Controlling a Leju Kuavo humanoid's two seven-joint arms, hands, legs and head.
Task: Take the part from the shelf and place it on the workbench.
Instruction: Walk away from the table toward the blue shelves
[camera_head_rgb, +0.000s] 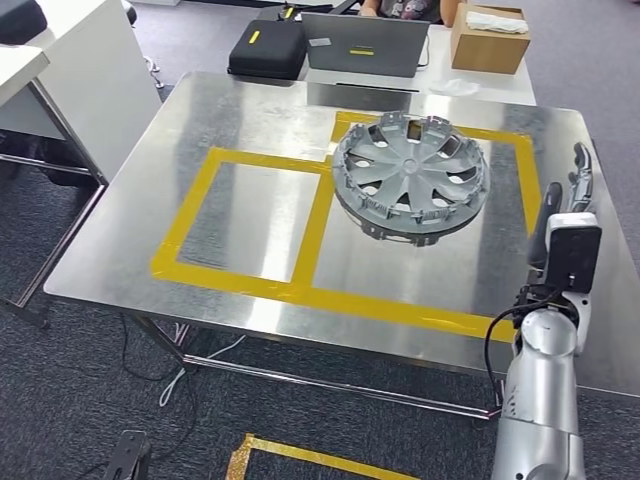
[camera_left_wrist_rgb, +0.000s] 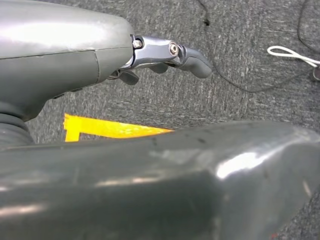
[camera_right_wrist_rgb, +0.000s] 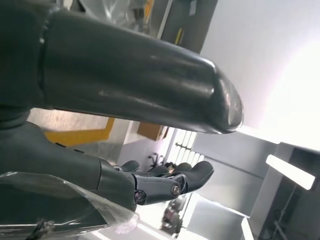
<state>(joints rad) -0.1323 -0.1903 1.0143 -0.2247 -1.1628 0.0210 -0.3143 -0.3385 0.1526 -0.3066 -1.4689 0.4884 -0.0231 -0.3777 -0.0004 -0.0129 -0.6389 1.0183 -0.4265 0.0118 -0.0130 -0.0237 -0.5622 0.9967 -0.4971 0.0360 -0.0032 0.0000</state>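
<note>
Head view first, and along the far edge of the steel workbench (camera_head_rgb: 226, 230) sit a grey laptop (camera_head_rgb: 365, 44), a black zipped case (camera_head_rgb: 267, 49) to its left and an open cardboard box (camera_head_rgb: 489, 37) to its right, all on a paler desk butted up behind. A person (camera_head_rgb: 400, 8) sits behind the laptop, barely in shot. Nothing lies between these and the part.

And the part, a silver hubcap (camera_head_rgb: 411, 177), lies on the bench inside the right-hand frame of yellow tape (camera_head_rgb: 317, 225), its rim overlapping the tape strip that divides the two frames. It is round, so no long axis to call; its spoked face looks up, and its near edge seems lifted slightly off the steel, giving it a tilt.

Right hand (camera_head_rgb: 567, 205) is up beside the bench's right edge, well apart from the hubcap, fingers extended and spread, holding nothing; the right wrist view shows the same loose fingers (camera_right_wrist_rgb: 181, 180). Left hand (camera_left_wrist_rgb: 166, 55) hangs low over grey carpet, its fingers straight and empty, with a yellow floor marking (camera_left_wrist_rgb: 109, 128) beneath.

The steel top is glossy and streaked with reflections. Grey carpet lies all round, with cables (camera_head_rgb: 177, 375) trailing under the bench and a white table (camera_head_rgb: 83, 80) off to the left.
</note>
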